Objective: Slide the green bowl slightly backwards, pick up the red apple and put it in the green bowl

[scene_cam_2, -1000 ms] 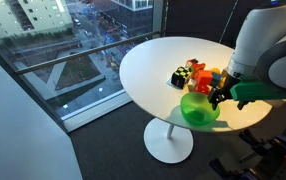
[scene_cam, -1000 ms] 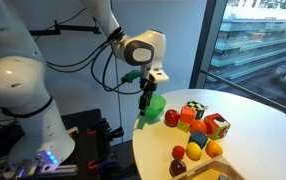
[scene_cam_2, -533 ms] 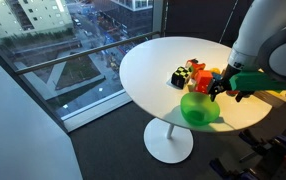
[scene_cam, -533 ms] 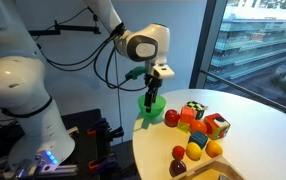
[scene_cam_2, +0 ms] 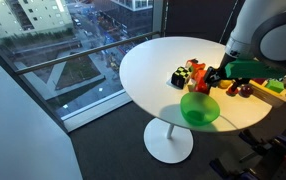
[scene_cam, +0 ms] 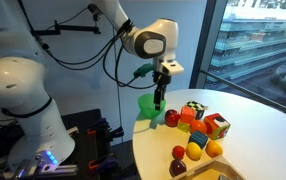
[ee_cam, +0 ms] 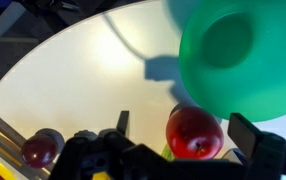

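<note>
Jaws spread wide, the black two-finger gripper (ee_cam: 184,122) hangs low over the round white table (ee_cam: 83,70), the small glossy dark-red toy apple (ee_cam: 195,133) lying below its fingers, and just beyond stands the smooth lime-green plastic bowl (ee_cam: 245,55).

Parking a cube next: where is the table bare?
Bare: the wide stretch of table between the cubes and the window-side rim. Crowded: green bowl, red apple and other fruits cluster by the end effector.
</note>
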Controlling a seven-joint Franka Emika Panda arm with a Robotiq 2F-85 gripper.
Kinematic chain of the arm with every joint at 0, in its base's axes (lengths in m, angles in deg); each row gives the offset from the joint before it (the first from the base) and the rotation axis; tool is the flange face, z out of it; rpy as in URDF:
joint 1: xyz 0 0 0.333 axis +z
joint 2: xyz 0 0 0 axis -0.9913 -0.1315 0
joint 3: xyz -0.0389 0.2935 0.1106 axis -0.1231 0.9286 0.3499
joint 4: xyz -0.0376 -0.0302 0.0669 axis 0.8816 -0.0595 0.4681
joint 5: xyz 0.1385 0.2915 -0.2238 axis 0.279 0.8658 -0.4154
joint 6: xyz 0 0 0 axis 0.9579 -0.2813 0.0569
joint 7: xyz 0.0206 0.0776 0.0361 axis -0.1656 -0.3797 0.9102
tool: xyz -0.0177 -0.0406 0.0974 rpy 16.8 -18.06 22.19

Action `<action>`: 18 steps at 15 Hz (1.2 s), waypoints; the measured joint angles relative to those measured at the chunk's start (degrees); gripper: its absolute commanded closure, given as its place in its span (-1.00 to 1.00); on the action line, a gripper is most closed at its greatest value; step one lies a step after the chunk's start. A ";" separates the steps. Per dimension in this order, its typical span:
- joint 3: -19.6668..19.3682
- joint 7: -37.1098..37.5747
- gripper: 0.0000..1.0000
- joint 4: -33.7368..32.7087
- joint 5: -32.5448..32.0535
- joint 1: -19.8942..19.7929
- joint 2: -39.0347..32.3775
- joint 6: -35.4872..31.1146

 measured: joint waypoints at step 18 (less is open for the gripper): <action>-1.90 -7.53 -1.00 -12.50 4.47 -0.39 -16.50 -4.68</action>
